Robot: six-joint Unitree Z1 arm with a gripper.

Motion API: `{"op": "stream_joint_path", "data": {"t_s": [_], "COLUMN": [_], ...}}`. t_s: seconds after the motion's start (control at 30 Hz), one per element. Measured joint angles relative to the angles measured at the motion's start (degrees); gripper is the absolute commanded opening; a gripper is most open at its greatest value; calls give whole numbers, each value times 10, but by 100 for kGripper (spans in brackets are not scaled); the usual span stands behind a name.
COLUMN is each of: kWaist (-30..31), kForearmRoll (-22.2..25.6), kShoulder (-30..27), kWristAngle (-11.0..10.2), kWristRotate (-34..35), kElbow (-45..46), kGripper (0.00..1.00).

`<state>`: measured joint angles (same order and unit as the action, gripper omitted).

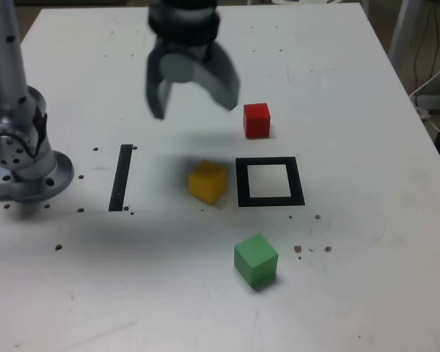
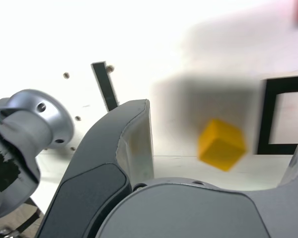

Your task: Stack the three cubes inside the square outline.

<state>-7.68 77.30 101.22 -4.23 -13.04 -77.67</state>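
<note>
Worktop (image 1: 367,293) is white and carries all things of the scene. Nearest to the exterior camera sits the green cube (image 1: 256,259), alone, turned a little and well apart from the others. Farther back, in the middle row, lies the square outline (image 1: 270,182), a black frame with a white centre and nothing in it. Just beside it, on the exterior view's left, is the yellow cube (image 1: 207,181), blurred and tilted on a corner; it is outside the frame. More to the exterior view's left a straight black strip (image 1: 122,177) lies on the surface, and next to it stands the grey arm base (image 1: 22,158). Behind the outline the red cube (image 1: 257,119) rests flat, also outside the frame. Farthest and highest, the gripper (image 1: 193,99) hangs above the surface with jaws spread wide and nothing between them. In the wrist view the yellow cube (image 2: 221,144) appears between the two fingers (image 2: 134,144), touching neither.
</note>
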Motion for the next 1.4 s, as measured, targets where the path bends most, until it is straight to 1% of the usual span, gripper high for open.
{"op": "stream_joint_path", "data": {"t_s": [0.1, 0.2, 0.33, 0.47, 0.73, 0.87, 0.97, 1.1, 1.17, 1.23, 1.4], "kWaist": [-18, -40, -57, -75, -91, -93, -93, -94, -94, -94, -94], "kForearmRoll": [10, 28, 37, 37, 37, 40, 42, 53, 59, 62, 67], "kShoulder": [28, 71, 106, 138, 192, 218, 236, 255, 265, 269, 270], "kWristAngle": [0, 0, 0, -2, 0, 5, 13, 26, 31, 34, 31], "kWristRotate": [-14, -34, -49, -58, -70, -76, -82, -89, -92, -92, -89], "kElbow": [-39, -89, -139, -162, -203, -222, -231, -244, -248, -249, -252], "kGripper": [100, 100, 100, 100, 99, 97, 93, 86, 80, 70, 35]}}
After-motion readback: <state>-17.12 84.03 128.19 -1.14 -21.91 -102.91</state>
